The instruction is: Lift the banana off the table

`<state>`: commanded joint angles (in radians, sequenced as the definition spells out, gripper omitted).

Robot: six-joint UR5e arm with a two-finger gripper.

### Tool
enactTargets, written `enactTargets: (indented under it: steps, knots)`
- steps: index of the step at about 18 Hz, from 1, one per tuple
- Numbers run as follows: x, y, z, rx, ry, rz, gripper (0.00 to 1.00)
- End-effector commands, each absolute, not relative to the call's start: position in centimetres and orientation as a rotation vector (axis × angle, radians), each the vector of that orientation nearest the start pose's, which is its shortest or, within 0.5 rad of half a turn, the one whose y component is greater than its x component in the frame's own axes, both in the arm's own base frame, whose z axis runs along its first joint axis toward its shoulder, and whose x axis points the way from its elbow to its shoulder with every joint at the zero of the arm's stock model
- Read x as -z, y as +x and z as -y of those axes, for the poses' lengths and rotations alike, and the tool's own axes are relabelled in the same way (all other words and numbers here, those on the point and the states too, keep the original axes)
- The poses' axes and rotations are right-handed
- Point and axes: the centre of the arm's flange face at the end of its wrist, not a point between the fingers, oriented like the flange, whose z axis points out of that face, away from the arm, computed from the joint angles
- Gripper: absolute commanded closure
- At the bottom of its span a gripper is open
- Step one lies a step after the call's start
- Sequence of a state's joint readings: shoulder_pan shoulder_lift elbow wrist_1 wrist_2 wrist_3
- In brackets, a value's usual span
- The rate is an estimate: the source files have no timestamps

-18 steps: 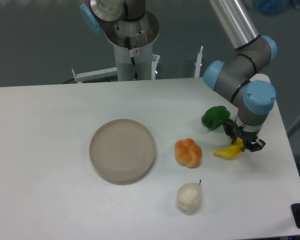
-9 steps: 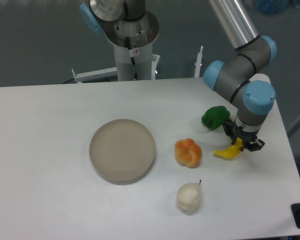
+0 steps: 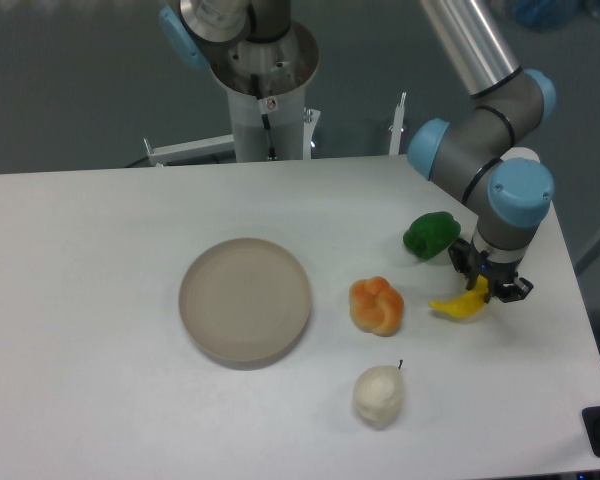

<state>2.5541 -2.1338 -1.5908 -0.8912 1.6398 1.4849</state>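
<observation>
Since half second ago, we see pincer (image 3: pixel 490 290) clamped on banana (image 3: pixel 459 305), shifted slightly up; lift off worktop (image 3: pixel 100 300) beginning.

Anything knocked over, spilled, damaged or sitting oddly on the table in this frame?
Nothing stands out. The plate, orange lump, pear and green pepper lie apart and intact on the table; the gripper sits at the banana.

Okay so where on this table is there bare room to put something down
The white tabletop is bare all along its left side, left of the round beige plate, and across the back strip behind it. The right is crowded: orange knobbly lump, cream pear, green pepper, and the pincer on the yellow banana.
</observation>
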Motion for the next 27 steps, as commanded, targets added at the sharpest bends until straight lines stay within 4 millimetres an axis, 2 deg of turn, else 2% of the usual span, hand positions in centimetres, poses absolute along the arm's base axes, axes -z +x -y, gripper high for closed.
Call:
enactTargets:
  steps: [3,5,7,12,20,27]
  knots:
    - [-24.2,-48.7,-47.9,-0.233,-3.05,-0.777,0.67]
    - [-25.2,-48.5,-48.8,-0.251,-3.024,-0.786,0.67]
    - [-27.4,-48.1,-50.7,-0.313,-2.997,-0.806,0.67]
    - [-30.7,-47.4,-53.8,-0.401,-2.946,-0.839,0.67]
    - [-32.5,-46.9,-55.1,-0.455,-2.924,-0.851,0.67]
    - [-32.3,-46.9,-55.3,-0.455,-2.923,-0.853,0.67]
